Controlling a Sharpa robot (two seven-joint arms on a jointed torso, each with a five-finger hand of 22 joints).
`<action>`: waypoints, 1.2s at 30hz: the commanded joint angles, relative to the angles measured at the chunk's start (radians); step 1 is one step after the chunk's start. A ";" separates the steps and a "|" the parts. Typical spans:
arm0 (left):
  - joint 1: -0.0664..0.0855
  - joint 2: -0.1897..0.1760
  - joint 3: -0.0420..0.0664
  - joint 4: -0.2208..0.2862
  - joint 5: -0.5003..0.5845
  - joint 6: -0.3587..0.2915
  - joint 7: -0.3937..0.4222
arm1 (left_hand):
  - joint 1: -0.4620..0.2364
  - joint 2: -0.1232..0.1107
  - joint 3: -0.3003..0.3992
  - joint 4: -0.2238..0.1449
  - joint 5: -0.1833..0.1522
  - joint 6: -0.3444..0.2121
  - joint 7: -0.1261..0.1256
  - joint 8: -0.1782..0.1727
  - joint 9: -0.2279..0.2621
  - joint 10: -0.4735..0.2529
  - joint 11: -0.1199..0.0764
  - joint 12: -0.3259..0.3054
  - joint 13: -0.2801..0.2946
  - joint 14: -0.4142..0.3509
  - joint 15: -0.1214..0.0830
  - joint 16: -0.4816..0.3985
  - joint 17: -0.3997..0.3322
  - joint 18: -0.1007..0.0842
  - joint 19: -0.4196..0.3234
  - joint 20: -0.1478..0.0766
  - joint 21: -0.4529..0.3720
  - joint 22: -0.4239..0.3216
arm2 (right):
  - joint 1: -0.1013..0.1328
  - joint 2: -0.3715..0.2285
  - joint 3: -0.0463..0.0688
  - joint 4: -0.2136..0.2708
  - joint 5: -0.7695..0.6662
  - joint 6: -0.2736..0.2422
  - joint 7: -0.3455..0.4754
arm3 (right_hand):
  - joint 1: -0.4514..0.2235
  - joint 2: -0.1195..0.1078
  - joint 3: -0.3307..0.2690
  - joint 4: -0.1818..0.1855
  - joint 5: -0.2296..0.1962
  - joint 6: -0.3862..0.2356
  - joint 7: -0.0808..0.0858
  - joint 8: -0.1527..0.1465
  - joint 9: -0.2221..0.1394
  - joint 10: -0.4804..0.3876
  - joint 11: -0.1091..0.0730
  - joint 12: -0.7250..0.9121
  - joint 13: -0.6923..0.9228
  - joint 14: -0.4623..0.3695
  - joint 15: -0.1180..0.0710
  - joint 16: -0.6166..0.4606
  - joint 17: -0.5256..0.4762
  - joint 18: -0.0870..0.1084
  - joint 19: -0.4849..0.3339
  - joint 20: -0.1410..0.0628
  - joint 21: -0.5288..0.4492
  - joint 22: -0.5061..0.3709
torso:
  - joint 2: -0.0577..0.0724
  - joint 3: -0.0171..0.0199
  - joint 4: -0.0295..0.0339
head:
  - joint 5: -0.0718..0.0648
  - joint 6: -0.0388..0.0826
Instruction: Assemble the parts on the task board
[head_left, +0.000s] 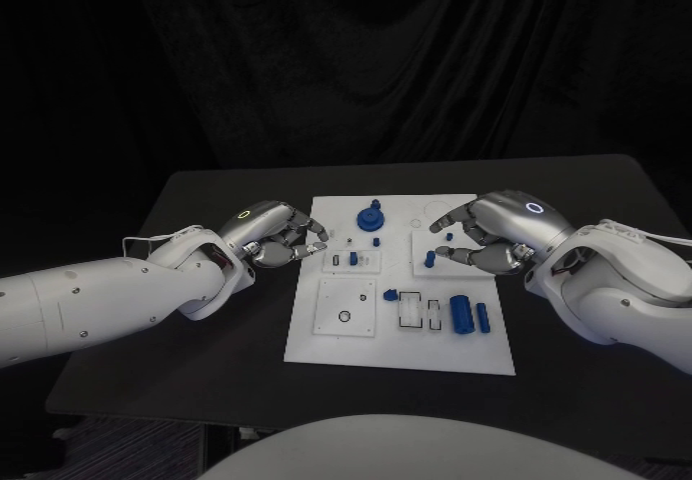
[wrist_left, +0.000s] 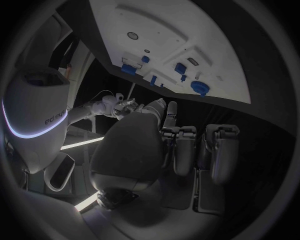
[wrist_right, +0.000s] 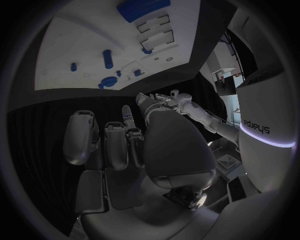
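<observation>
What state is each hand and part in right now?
left hand: fingers curled, holding nothing, at the board's left edge
right hand: fingers curled, holding nothing, over the board's right edge
task board: flat on table
large blue cylinder: lying on board
blue round part: standing on board

Table: carries the white task board, which lies at its middle.
Left robot hand: over the table just beside the board's left edge, level with its far half.
Right robot hand: over the board's right edge, opposite the left one.
Round knobbed blue part: on the board near its far edge, between the two hands.
Large blue cylinder: lying on the board's near right part.
Slim blue bar: just beside the cylinder, towards the right edge.
</observation>
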 joint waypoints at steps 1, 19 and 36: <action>-0.001 -0.008 0.001 0.010 0.195 0.057 0.078 | 0.009 0.001 0.007 -0.001 0.007 -0.006 0.001 -0.004 -0.001 0.107 0.008 0.003 0.263 0.105 0.007 0.003 0.263 -0.013 0.076 0.006 0.004 0.251 | -0.013 0.023 0.001 0.011 -0.104 0.000 -0.066 | -0.006 -0.003 -0.008 -0.002 0.013 0.013 0.000 0.009 0.008 0.098 0.010 0.012 0.254 0.078 0.007 0.004 0.111 -0.017 0.036 0.006 0.023 0.183 | -0.001 -0.0008 -0.0011 | 0.000 0.000; -0.005 -0.019 0.000 0.028 0.270 0.149 0.083 | 0.023 0.012 0.013 -0.002 0.031 0.005 0.005 0.006 0.004 0.107 0.020 0.003 0.263 0.105 0.018 0.003 0.263 -0.011 0.072 0.015 -0.001 0.249 | -0.068 0.150 0.001 -0.008 -0.165 0.180 -0.238 | -0.067 -0.005 -0.064 0.004 0.035 0.019 0.002 0.036 0.083 0.105 0.017 0.019 0.263 0.075 0.014 0.003 0.094 -0.027 0.046 0.015 0.095 0.197 | 0.007 -0.0198 0.0153 | -0.041 0.000; -0.005 -0.004 0.000 0.015 0.271 0.178 0.083 | 0.026 0.015 0.015 -0.003 0.038 0.008 0.005 0.008 0.006 0.107 0.020 0.003 0.263 0.105 0.019 0.003 0.263 -0.011 0.071 0.017 -0.003 0.249 | -0.090 0.246 0.002 -0.029 -0.214 0.392 -0.350 | -0.120 -0.003 -0.102 0.018 0.040 -0.067 0.001 0.076 0.247 0.105 0.017 0.019 0.263 0.071 0.014 0.003 0.077 -0.026 0.041 0.015 0.108 0.196 | 0.021 -0.0450 0.0245 | -0.043 0.000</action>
